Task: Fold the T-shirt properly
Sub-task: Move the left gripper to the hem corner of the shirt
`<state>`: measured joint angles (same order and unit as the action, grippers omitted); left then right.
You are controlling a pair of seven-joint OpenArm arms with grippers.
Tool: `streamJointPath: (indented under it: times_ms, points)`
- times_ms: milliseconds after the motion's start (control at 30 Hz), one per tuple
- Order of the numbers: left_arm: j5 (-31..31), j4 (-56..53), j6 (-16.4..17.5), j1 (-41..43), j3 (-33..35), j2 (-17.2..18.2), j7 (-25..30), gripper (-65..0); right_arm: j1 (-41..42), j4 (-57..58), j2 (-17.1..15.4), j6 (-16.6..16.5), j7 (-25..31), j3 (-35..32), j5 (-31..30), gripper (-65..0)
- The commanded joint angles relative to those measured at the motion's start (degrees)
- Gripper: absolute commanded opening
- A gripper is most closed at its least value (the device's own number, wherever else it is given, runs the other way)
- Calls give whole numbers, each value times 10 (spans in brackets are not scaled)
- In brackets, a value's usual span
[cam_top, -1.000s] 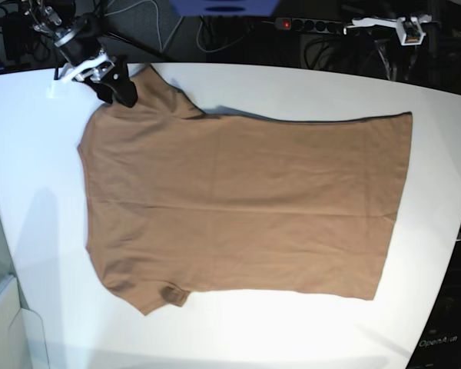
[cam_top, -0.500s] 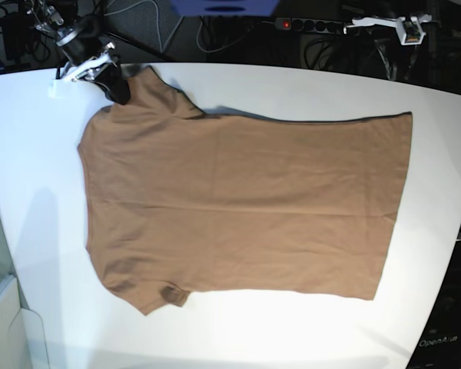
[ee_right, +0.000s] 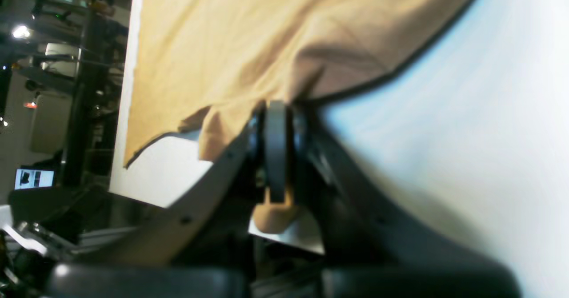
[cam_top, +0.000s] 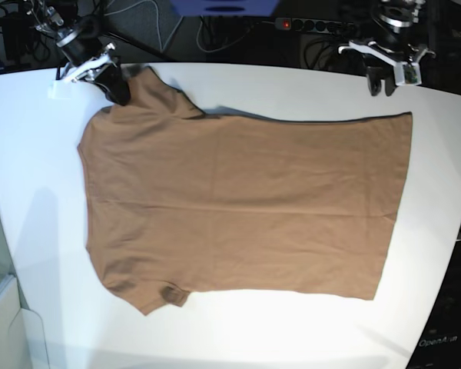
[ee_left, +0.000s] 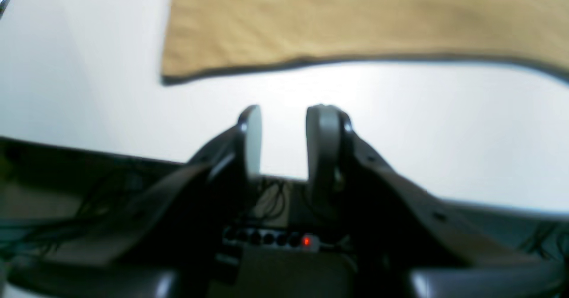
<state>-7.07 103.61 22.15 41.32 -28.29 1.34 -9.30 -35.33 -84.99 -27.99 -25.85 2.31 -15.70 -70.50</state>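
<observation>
The tan T-shirt (cam_top: pixel 246 204) lies spread flat on the white table (cam_top: pixel 38 192), collar end to the left and hem to the right in the base view. A small darker spot (cam_top: pixel 171 293) marks its near sleeve. My right gripper (cam_top: pixel 117 86) is at the far-left sleeve, shut on the cloth. In the right wrist view, the T-shirt (ee_right: pixel 231 44) bunches into that gripper (ee_right: pixel 276 155). My left gripper (cam_top: pixel 380 83) hovers over the far table edge, just beyond the hem corner. In the left wrist view, it (ee_left: pixel 284 131) stands open and empty, short of the T-shirt's hem (ee_left: pixel 355 18).
Behind the table's far edge lie a power strip with a red light (cam_top: pixel 286 24) and tangled cables. A clear bin (cam_top: pixel 4 323) stands at the near left. Bare table surrounds the shirt on all sides.
My right gripper has closed on the far-left sleeve. The left arm has come down from behind the table towards the hem's far corner.
</observation>
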Motion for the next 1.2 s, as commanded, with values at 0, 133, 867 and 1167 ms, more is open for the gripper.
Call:
streamJointPath:
  times_ms: [0,133,867,1167]
  points:
    - [-21,25,23,-11,-33,-2,-12,-478,-3,-6,-8,-9,9,3,-8,-644]
    - [-83,40,153,-80,-161,3,-181,-478,-3,-6,-8,-9,9,3,-8,-644]
    - [-14,-80,178,-284,-292,53,-438,-227,5,-2,-15,-9,8,-1,-8,-644]
    - [-15,-121,178,-332,-271,54,-445,-235,4,-2,-15,-9,8,-1,-8,-643]
